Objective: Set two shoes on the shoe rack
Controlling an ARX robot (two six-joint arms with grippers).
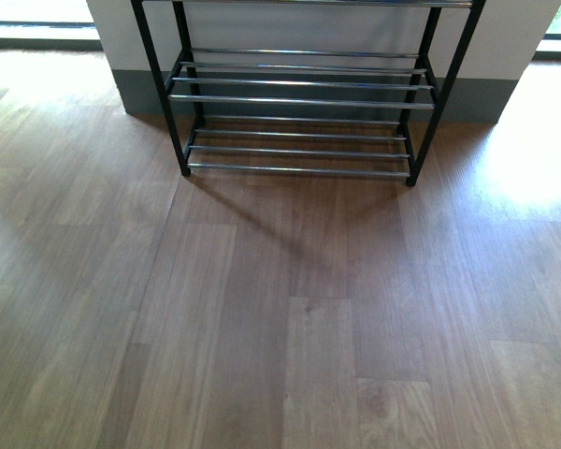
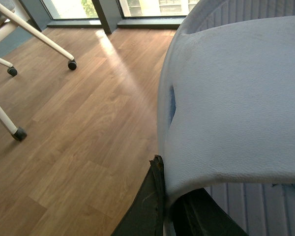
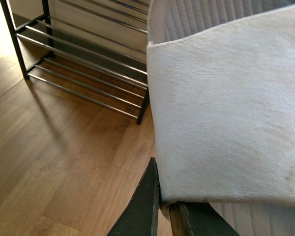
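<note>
- Front view: just the shoe rack (image 1: 299, 98) standing on the wood floor (image 1: 262, 318) against the wall, tiers bare, no arms showing.
- Left gripper (image 2: 169, 206) is clamped on the strap edge of a pale blue slide (image 2: 236, 108), which fills most of its wrist view; white caster legs (image 2: 19, 132) stand nearby.
- Right gripper (image 3: 164, 209) is pinching the strap of a second slide (image 3: 226, 108), looking whitish here, with the rack's corner just beyond it.
</note>
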